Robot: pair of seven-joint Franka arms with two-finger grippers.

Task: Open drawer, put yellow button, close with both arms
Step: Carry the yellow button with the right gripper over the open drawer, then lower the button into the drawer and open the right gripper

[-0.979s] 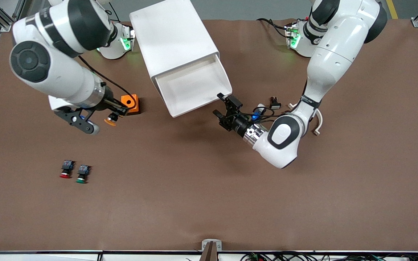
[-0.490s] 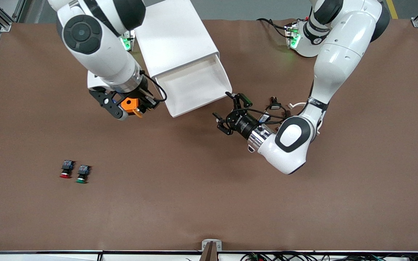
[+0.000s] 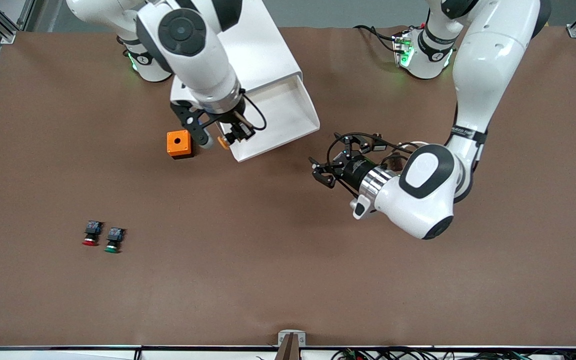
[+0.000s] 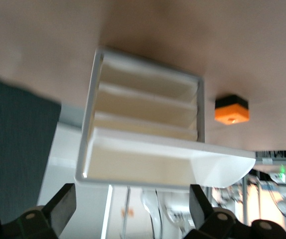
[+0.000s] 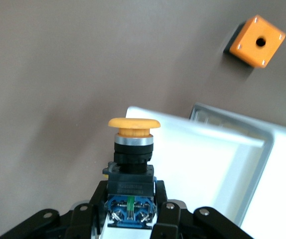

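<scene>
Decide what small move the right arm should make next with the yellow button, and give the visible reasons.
Probably carry it a little farther over the open drawer, then lower and release. The right claw is shut on the yellow button and hangs just at the drawer's front edge, near the orange cube, not yet over the tray's middle. The left claw is open, moving beside the drawer.

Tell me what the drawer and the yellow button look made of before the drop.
The drawer: probably plastic, smooth white with rounded molded edges and a soft sheen. The yellow button, held in the right pincer: matte yellow plastic-looking cap, a shiny, likely metal ring beneath, black plastic-looking body.
</scene>
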